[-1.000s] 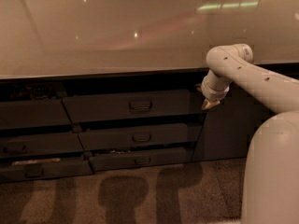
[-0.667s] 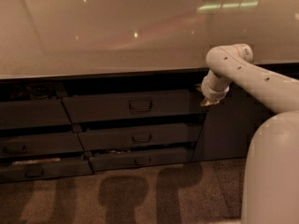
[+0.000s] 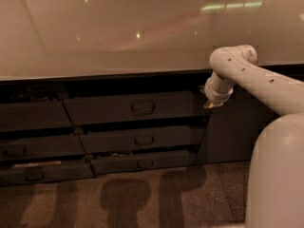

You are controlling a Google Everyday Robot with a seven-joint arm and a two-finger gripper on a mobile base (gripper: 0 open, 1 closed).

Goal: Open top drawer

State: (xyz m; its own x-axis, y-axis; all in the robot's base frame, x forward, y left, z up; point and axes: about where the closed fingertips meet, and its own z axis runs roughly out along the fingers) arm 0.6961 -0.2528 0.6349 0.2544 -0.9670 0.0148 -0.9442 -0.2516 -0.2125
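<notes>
Arm, drawers and shadows are all sitting where they were a second ago.

- Gripper (image 3: 209, 103) is hanging just under the near edge of the counter (image 3: 118, 42), at the upper right corner of the top drawer (image 3: 104, 109). Claw state: cannot tell, as the wrist is covering it and the corner is dark.
- Arm (image 3: 256, 75) is reaching in from the right, elbow raised above the counter edge and wrist dropping down. This is probably keeping the forearm clear of the counter while the tool is working at drawer height.
- Top drawer is lying directly below the counter, widest of the stack, with its centre pull (image 3: 142, 107) well to the left of the gripper. The gripper is not going for the pull; it looks to be working the drawer's right end instead, perhaps because the pull is small.
- A dark gap is showing above the drawer front, so it may be standing slightly out already, though this is hard to confirm.
- Two narrower drawers, middle (image 3: 118, 141) and lowest (image 3: 118, 164), are sitting beneath. A dark cabinet door (image 3: 228, 137) is standing to the right, behind the wrist.
- Task is looking early: most of the pull toward the near side is remaining.
</notes>
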